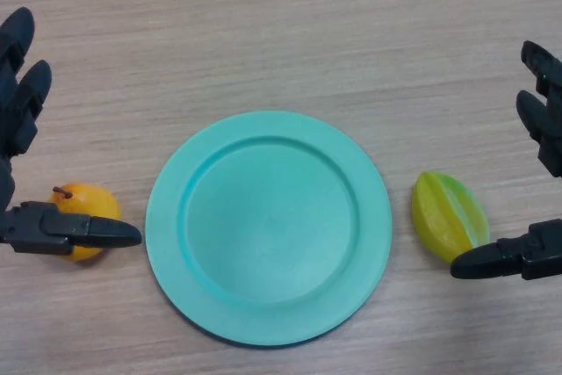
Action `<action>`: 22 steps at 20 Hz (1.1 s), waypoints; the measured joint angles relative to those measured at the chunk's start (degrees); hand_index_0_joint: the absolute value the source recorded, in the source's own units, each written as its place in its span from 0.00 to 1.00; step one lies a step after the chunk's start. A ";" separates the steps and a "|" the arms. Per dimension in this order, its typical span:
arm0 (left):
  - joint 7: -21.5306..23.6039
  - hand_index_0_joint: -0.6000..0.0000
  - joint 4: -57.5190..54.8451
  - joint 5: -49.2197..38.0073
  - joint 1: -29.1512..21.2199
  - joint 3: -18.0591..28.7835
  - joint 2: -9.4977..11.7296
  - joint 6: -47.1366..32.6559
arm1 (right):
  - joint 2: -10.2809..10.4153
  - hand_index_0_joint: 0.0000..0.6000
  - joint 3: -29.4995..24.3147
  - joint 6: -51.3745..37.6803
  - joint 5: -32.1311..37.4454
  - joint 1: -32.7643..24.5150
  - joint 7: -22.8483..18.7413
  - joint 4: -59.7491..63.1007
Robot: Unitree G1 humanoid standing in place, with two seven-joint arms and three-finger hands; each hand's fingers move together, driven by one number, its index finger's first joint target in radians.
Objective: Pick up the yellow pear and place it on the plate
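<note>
A wooden table (281, 24) fills the view. At its centre lies a round teal plate (268, 226), with nothing on it. The left hand (22, 120) comes in at the left edge, fingers straight and spread from the thumb, holding nothing; the thumb crosses in front of the pear. The right hand (540, 173) shows at the right edge, likewise spread wide and holding nothing, its thumb tip just below the star fruit. That yellow-green star fruit (449, 215) lies right of the plate, near it but apart. The yellow pear (81, 204), stem up-left, sits on the table just left of the plate.
</note>
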 measured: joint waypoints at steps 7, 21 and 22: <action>0.23 1.00 1.38 -0.42 -0.83 -0.02 0.02 -0.14 | -0.02 0.00 -0.04 0.00 0.01 -0.37 0.15 0.31; -8.29 1.00 19.51 9.40 2.25 2.22 1.86 -22.87 | -0.08 0.00 0.01 0.12 1.10 -0.95 0.05 2.57; -8.29 1.00 22.92 12.06 2.21 2.20 2.03 -26.98 | -0.08 0.00 0.01 0.12 1.10 -1.01 0.05 2.54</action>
